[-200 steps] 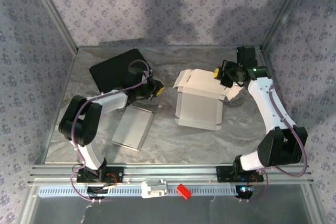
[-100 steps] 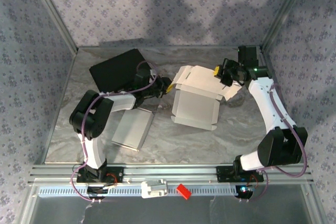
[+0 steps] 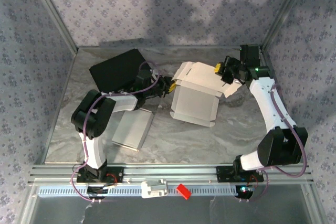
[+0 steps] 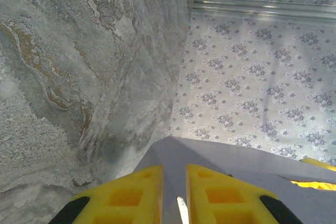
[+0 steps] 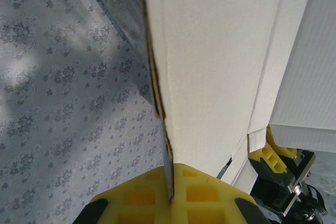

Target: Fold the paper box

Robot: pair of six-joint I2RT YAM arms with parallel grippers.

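Resting half folded, a white paper box point(image 3: 195, 98) sits mid-bench point(image 3: 210, 140). It looks light, thin and easily creased, so the flap edges seem the safest places to hold. The right gripper point(image 3: 220, 71) is clamped on its far-right flap. The left gripper point(image 3: 168, 86), part open, is up against the left flap's edge.

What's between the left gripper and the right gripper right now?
The paper box spans it in the top view, left gripper up against a flap and right gripper pinching another.
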